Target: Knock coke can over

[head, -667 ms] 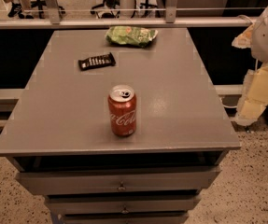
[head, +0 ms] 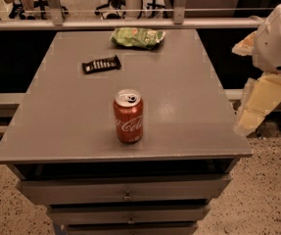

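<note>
The coke can (head: 128, 116) was seen standing upright on the table (head: 189, 82), its long axis vertical and its silver top upward. It was placed close to the table's front edge, roughly midway between the table's left and right edges as seen in the camera view. Bare tabletop was left all round it. A black candy bar wrapper (head: 101, 64) was laid further back on the table, and a green chip bag (head: 137, 37) was set near the table's far edge. Both were well apart from the can.

The gripper (head: 255, 109) was held off the table, just beyond its right edge near the front right corner, pointing downward. Nothing was seen in its grasp, and it was fully open.

The can was therefore judged to lie leftward of the gripper, across the table's front right part. A sideways sweep over the table toward the can's upper half was judged to be called for.
</note>
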`<state>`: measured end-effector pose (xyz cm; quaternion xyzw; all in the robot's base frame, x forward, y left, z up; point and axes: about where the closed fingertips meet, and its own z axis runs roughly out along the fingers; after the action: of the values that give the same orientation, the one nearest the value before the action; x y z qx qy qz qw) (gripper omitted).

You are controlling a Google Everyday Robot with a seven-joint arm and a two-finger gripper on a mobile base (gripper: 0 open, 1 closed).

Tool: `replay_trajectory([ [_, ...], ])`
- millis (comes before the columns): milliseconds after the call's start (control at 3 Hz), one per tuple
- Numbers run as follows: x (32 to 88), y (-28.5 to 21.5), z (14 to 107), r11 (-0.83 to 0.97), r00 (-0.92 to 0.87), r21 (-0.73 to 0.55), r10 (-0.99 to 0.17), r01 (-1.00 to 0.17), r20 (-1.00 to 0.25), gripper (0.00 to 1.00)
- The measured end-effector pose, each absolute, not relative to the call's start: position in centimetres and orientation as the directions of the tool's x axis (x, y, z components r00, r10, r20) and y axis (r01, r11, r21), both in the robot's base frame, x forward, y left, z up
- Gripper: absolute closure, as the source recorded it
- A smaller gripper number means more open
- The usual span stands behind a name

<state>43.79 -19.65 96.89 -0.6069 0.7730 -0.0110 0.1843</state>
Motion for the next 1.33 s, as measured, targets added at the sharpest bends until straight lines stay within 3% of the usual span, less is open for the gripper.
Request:
replay_trajectory([
  [667, 43.9, -10.4, 92.8, 0.280, -0.141, -0.171, -0.817, -0.945, -0.559, 0.00],
  [1000, 44.5, -4.9, 90.4, 0.308, -0.129, -0.121, -0.678, -0.943, -0.723, 0.00],
  [1333, 45.0, -3.3, 89.4, 0.321, -0.127, -0.103, -0.620, -0.941, -0.774, 0.00],
])
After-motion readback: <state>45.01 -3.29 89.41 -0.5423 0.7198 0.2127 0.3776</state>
